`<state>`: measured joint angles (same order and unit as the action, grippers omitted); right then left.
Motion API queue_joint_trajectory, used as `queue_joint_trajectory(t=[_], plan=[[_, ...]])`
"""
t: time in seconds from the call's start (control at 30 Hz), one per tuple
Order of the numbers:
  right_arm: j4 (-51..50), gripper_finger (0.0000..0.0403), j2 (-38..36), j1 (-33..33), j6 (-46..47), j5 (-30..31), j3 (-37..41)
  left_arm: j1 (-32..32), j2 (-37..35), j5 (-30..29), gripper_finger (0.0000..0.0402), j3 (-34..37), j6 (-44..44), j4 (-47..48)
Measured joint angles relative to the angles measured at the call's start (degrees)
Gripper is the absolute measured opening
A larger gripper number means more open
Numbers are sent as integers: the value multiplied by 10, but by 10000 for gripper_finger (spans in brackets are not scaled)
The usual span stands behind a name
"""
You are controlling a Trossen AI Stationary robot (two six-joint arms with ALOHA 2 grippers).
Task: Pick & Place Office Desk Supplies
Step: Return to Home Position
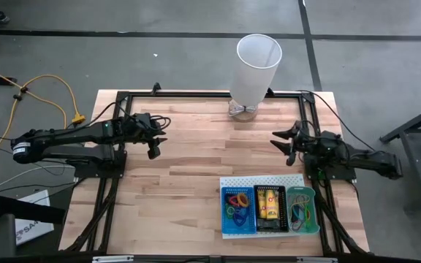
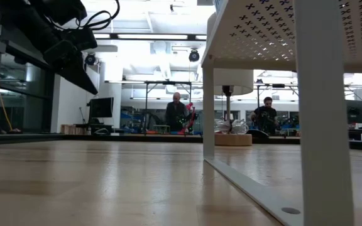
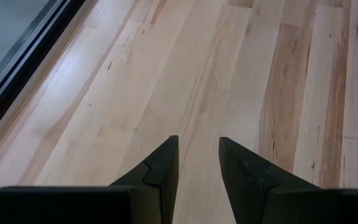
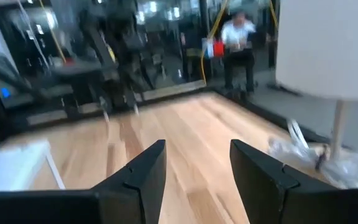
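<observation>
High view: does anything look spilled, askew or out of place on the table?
Nothing stands out. The blue bin, black bin and green bin sit side by side, square on the white shelf, contents inside. The white lamp stands upright at the far edge. Left arm and right arm wait over bare wood, jaws open.

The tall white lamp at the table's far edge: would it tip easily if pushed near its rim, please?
Probably yes: the white lamp has a wide shade on a thin post, so it looks top-heavy. From above the shade looks empty, so likely light. The coiled cord at its foot lies on top of the wooden base.
</observation>
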<state>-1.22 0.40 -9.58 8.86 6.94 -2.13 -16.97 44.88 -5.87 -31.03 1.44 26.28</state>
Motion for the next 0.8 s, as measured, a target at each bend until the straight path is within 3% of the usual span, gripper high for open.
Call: queue_joint_trajectory(t=[0.07, 0.53, 0.8], plan=[[36, 166, 0, 0, 1, -1, 16, 0, 0, 0, 108, 0, 1, 0], [35, 166, 3, -1, -15, 2, 17, 0, 0, 0, 108, 0, 4, 0], [33, 166, 13, 0, 26, 1, 17, 0, 0, 0, 108, 0, 2, 0]])
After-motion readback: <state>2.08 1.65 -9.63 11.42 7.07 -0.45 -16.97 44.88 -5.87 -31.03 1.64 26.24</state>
